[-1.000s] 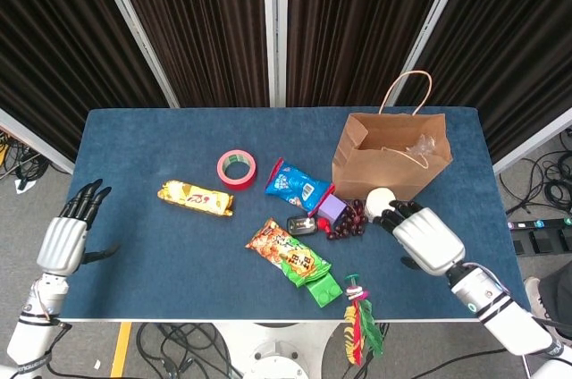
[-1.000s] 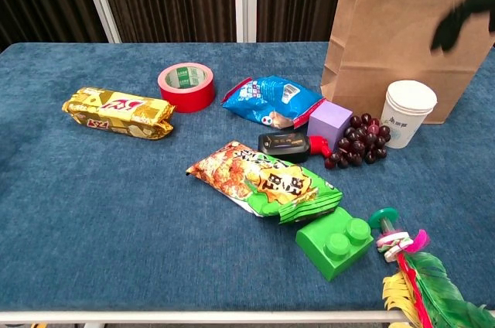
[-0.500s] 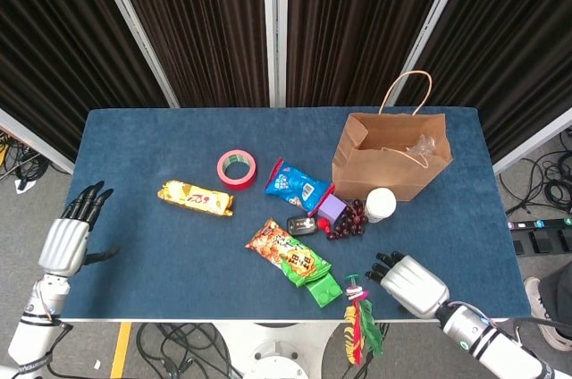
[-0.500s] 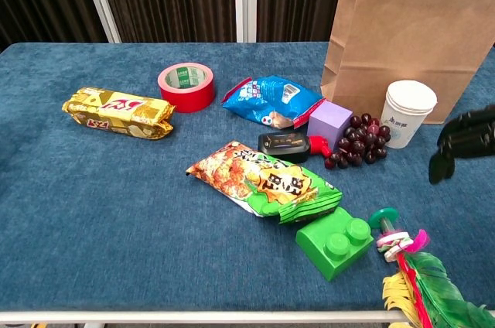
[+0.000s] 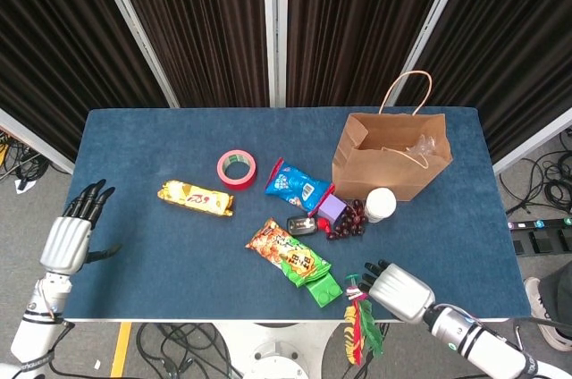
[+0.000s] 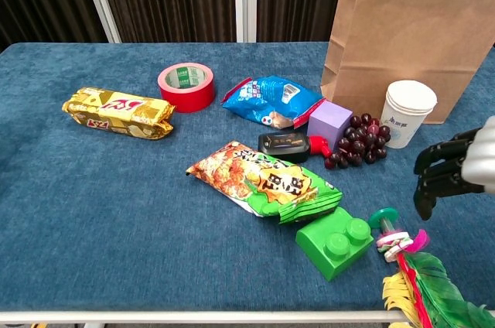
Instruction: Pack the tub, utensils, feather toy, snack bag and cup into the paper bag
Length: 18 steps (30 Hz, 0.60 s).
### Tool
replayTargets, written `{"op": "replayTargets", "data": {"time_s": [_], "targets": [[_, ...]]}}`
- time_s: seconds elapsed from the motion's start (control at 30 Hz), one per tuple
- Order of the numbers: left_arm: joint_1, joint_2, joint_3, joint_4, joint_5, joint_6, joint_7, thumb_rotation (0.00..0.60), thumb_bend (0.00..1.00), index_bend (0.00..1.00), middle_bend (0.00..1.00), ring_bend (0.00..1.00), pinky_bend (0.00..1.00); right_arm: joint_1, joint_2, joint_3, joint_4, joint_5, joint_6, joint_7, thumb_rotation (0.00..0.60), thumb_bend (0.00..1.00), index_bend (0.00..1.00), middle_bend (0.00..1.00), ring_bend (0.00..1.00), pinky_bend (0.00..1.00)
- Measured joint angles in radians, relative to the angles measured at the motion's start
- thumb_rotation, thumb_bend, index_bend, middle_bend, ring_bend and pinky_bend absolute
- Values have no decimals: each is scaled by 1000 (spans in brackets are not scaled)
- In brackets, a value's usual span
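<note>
The right hand [image 6: 456, 171] is seen empty with its fingers [image 6: 433, 164] curled downward, hovering just above the feather toy [image 6: 410, 270], which lies at the surface's [image 5: 134, 218] near edge. The cup [image 6: 407, 114] stands beyond the hand, against the paper bag [image 5: 391, 157]. The left hand [image 5: 70, 234] is held released, fingers apart, above the surface's left edge.

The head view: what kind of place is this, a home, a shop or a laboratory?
Probably a laboratory or robot test booth: dark pleated curtains with metal frames enclose the blue-covered table, and loose cables lie on the floor beside it.
</note>
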Motion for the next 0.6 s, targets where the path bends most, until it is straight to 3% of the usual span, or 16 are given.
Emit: {"op": "replayTargets", "data": {"time_s": [0.23,0.6], "targets": [[2,-4,2,13,-6,-6,-5,600,84,114,88,35,197,52,-55,37,28,41,-93,-79,600,0,404,375,193,348],[1,-8,1,29,-4,-2,-9,600,85,114,88,35,197,86,-121,54,75,64,-129,-98,600,0,445,388,193,348]]}}
